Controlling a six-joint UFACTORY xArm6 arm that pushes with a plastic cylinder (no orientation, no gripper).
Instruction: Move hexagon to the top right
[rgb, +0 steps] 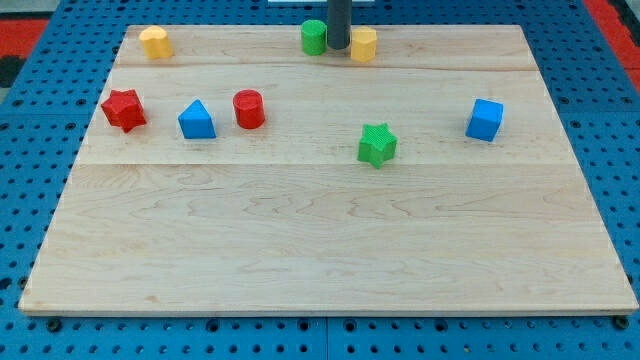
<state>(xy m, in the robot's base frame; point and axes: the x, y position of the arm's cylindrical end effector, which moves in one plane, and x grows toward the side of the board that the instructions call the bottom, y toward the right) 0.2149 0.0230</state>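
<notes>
A yellow hexagon block (364, 44) sits near the view's top edge, a little right of centre. My tip (338, 47) stands just to its left, between it and a green cylinder (314, 37), close to both. Whether the tip touches either block I cannot tell.
A wooden board (320, 250) lies on a blue pegboard. A second yellow block (154, 42) is at the top left. A red star (123, 109), a blue triangular block (197, 120) and a red cylinder (249, 108) stand at the left. A green star (377, 144) and a blue cube (485, 119) stand right of centre.
</notes>
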